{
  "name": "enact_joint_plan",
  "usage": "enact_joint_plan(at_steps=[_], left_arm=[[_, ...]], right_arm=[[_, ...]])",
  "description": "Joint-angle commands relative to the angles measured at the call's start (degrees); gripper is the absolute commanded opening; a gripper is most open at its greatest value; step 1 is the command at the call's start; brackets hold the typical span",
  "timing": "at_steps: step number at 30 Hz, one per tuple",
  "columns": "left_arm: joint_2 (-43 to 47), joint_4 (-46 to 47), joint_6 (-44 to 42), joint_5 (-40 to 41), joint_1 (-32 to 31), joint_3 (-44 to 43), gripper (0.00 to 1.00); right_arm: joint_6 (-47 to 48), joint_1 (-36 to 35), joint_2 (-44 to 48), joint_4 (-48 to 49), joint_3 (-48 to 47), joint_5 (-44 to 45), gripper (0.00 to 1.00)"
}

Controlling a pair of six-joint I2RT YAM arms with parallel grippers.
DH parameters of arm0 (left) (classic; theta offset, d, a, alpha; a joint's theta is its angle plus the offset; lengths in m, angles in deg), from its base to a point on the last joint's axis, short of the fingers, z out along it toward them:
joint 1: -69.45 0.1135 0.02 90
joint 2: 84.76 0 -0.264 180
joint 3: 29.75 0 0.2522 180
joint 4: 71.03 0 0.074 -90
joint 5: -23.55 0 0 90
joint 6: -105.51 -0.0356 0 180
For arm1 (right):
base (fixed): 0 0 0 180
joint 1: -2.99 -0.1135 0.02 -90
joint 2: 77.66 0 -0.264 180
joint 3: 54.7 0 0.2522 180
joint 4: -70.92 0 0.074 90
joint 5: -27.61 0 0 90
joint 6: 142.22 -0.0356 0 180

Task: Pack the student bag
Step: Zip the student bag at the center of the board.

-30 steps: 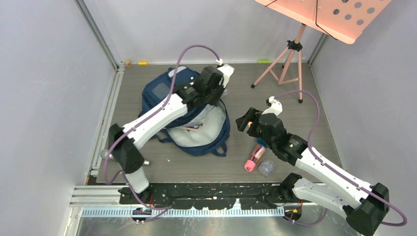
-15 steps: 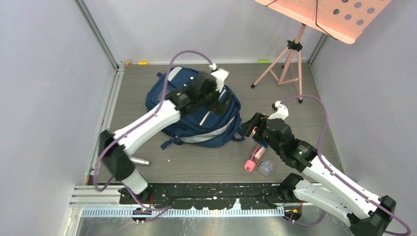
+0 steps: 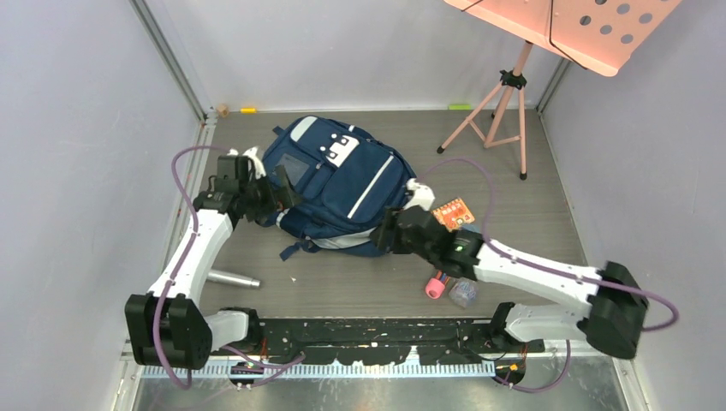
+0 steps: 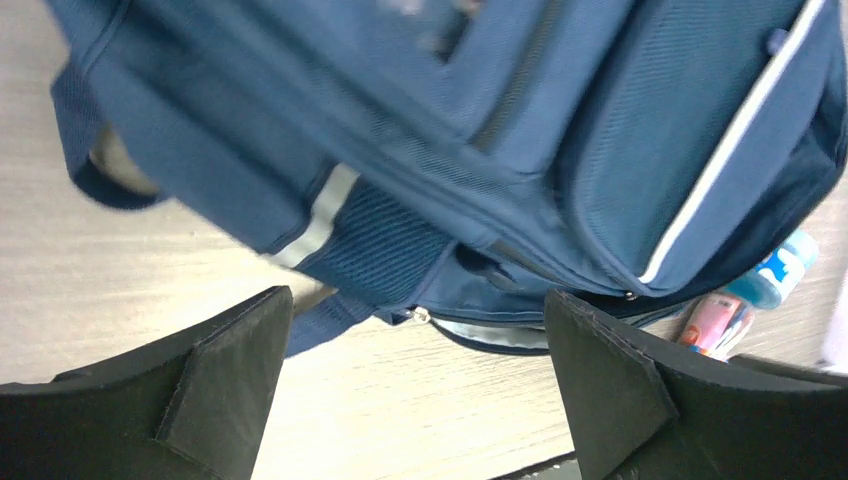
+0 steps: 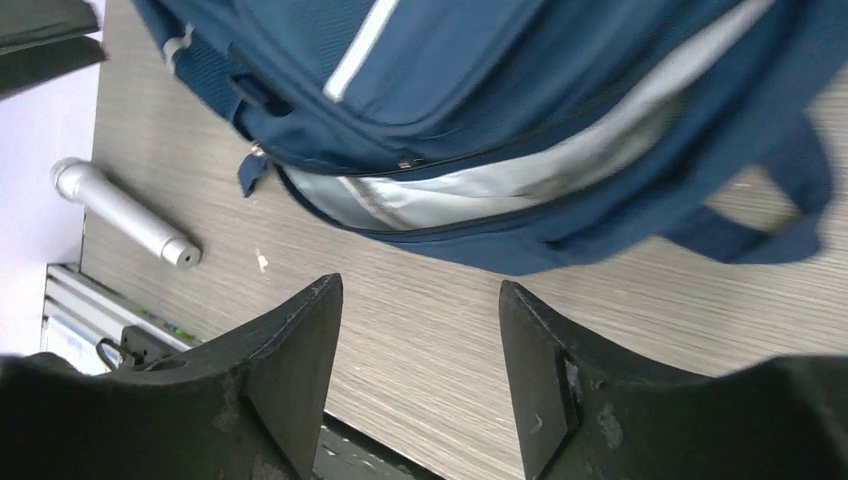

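The student bag (image 3: 342, 184) lies front face up on the table (image 3: 514, 205), in the far half and left of centre, clear of every edge. Its long axis appears to run diagonally, from the far-left corner toward the near-right corner. The white patch sits toward the far end. The grey-lined opening (image 5: 500, 180) runs along the bag's near side, facing the near edge. The left gripper (image 3: 278, 193) stands just beside the bag's left side, level with its middle. Its jaws are spread wide and hold nothing; in the left wrist view the bag fills the space beyond the left gripper's fingertips (image 4: 250, 330). The right gripper (image 3: 381, 233) sits at the bag's near-right corner. Its jaws are apart and empty, with bare table between them and the opening just beyond.
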Motion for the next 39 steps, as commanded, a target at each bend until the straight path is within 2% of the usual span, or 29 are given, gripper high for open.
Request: enact_joint_plan(at_steps=[1,5,8,12,16,21,33,39], left_arm=[[1.18,8.67,8.68,-9.33,6.18,4.24,0.99],[-0.3,11.46,10.63,-10.43,9.42,7.09,0.94],[-1.45,11.01,10.16,-10.1,10.71,7.86,0.88],[-2.23,11.27,11.77,-10.09,13.46,9.15,0.87],[-2.05,12.18,12.71,-9.14,14.27,9.82,0.81],[-3.04,11.59,12.76,-9.44,14.57,10.9,0.71],[1.5,15.69,18.93,-7.3,15.68,17.78,0.67],[-1.79,19.99,21.83,-9.67,15.64,18.52,0.65]], right_arm=[[-4.38,-6.07,-9.51,9.77,-5.99,4.63,0.62],[-4.92,-8.96,-19.45,13.35,-11.61,3.08,0.53],[-4.42,-10.28,-26.56,15.53,-16.7,2.83,0.52],[-4.44,-10.65,-33.58,15.43,-22.13,1.95,0.49],[-3.74,-11.19,-38.81,15.37,-26.24,1.71,0.49],[-3.31,-13.07,-42.24,15.52,-29.08,1.91,0.48],[-3.12,-15.91,-48.62,19.9,-29.1,11.4,0.46],[-3.2,-16.05,-50.79,25.02,-27.91,16.59,0.43]])
